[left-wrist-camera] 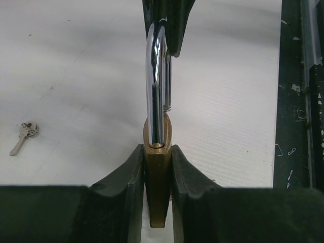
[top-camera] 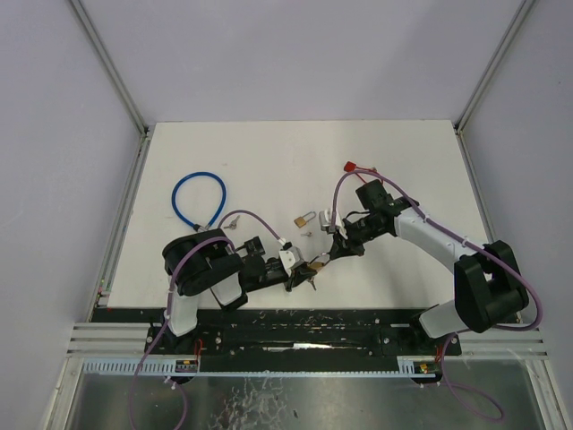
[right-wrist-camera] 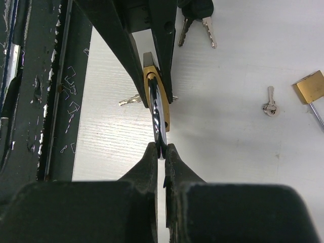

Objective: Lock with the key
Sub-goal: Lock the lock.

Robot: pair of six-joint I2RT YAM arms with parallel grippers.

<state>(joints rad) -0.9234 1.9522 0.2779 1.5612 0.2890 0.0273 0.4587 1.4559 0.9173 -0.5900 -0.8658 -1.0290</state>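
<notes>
A brass padlock (left-wrist-camera: 157,177) with a chrome shackle (left-wrist-camera: 157,76) is held between both grippers near the table's front edge (top-camera: 315,264). My left gripper (left-wrist-camera: 157,152) is shut on the brass body. My right gripper (right-wrist-camera: 161,149) is shut on the top of the shackle (right-wrist-camera: 160,116), facing the left one. In the right wrist view a silver key (right-wrist-camera: 129,100) shows partly from behind the padlock body (right-wrist-camera: 150,81); I cannot tell whether it is in the lock. Keys with black heads (right-wrist-camera: 197,17) lie just beyond the left fingers (right-wrist-camera: 119,45).
A second, smaller brass padlock (top-camera: 304,218) and a loose small key (right-wrist-camera: 271,103) lie on the white table behind the grippers. A blue cable loop (top-camera: 199,199) lies at the left, and a red tag (top-camera: 350,166) lies further back. Another key (left-wrist-camera: 23,135) lies apart. A black rail (right-wrist-camera: 45,101) runs along the front edge.
</notes>
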